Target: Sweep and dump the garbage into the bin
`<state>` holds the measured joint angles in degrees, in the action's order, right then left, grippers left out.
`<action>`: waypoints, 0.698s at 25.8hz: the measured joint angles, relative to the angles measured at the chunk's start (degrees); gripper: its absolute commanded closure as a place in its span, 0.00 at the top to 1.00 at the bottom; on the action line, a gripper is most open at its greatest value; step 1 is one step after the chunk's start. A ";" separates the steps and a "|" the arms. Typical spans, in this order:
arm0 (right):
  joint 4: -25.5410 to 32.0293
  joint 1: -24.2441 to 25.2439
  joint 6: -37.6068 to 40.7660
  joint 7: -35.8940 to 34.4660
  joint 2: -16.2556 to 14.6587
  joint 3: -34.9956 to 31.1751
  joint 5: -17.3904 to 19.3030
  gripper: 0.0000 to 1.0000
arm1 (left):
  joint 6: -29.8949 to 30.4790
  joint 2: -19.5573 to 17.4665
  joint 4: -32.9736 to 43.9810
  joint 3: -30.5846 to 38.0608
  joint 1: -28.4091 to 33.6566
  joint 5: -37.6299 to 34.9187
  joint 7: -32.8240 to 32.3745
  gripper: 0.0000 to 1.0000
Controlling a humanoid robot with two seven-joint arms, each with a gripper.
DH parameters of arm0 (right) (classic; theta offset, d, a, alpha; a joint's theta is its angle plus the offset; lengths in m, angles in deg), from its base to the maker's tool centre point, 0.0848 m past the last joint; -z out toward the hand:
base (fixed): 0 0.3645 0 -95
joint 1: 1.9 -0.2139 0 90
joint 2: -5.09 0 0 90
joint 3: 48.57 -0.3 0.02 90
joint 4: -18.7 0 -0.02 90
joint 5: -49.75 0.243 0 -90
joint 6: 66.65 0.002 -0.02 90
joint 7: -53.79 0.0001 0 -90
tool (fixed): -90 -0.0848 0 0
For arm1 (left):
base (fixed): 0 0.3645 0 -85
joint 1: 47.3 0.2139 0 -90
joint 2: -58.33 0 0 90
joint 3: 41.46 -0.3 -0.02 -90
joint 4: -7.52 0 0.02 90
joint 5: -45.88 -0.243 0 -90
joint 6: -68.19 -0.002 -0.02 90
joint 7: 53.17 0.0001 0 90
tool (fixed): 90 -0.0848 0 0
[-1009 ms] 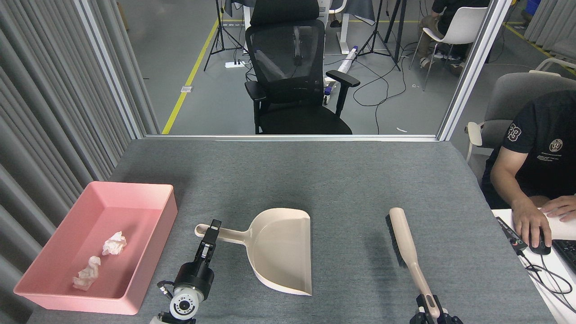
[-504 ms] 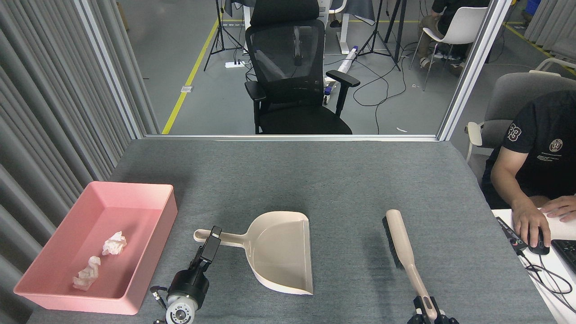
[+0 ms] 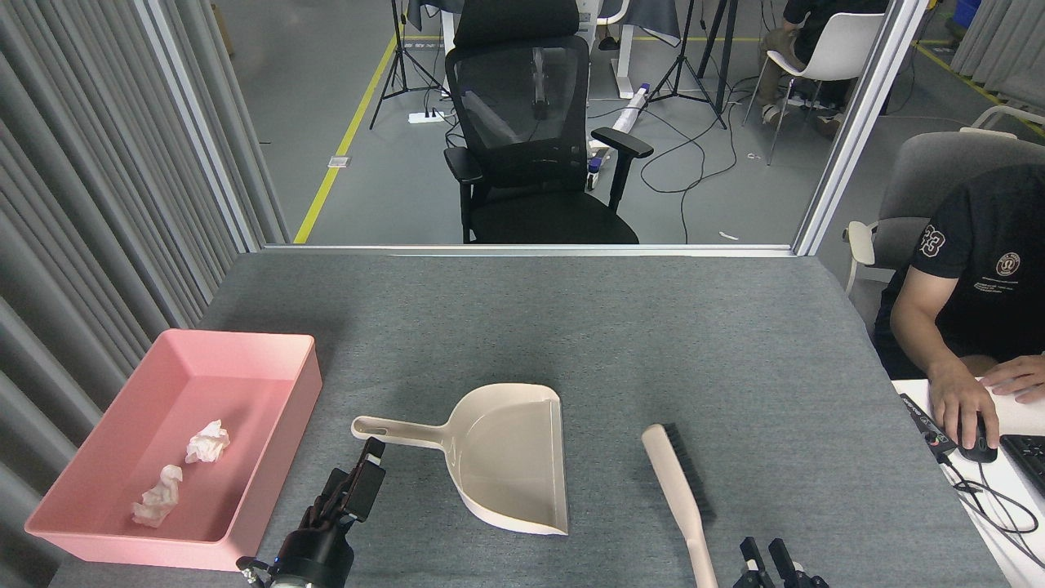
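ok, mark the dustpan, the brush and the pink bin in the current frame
dustpan (image 3: 510, 465), head view, on the floor of its scoop.
brush (image 3: 674, 482), head view, on the beige back, mid-length.
pink bin (image 3: 290, 408), head view, on its right outer wall.

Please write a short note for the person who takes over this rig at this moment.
Left claw: free, just short of the beige plastic dustpan; open or shut unclear.
Right claw: open, beside the beige long-handled brush, which lies on the grey felt table.
Both crumpled white paper wads lie in the shallow pink plastic tray.
Done: sweeping, dumping, both tools on the table.
Left: probably only retracting the arms.
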<state>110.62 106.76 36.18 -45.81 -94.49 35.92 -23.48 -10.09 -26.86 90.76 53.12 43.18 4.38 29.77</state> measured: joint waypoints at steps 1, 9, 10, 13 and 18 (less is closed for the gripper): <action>0.02 -0.03 0.00 0.02 0.00 -0.11 -0.02 0.97 | 0.00 -0.33 1.89 -0.05 0.71 -1.18 -0.35 0.99; 0.82 -0.73 -0.76 -0.14 -0.03 -0.85 -0.07 0.98 | 1.54 -4.57 11.18 0.07 1.91 -22.49 -0.69 0.99; 0.96 -0.79 -0.82 -0.16 -0.10 -0.88 -0.08 0.98 | 2.04 -4.77 11.61 0.08 1.84 -24.99 -0.55 0.99; 1.37 -1.17 -0.83 -0.23 -0.39 -0.94 -0.09 0.98 | 3.09 -5.12 12.32 0.14 1.54 -30.85 -0.19 0.99; 1.68 -3.03 -1.13 -0.29 -0.72 -1.40 -0.19 0.98 | 4.05 -5.23 12.66 0.19 1.11 -38.73 0.89 0.99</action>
<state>112.30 103.72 35.05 -46.10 -95.20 34.53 -23.66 -6.03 -32.09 103.42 53.31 44.29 -34.35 30.66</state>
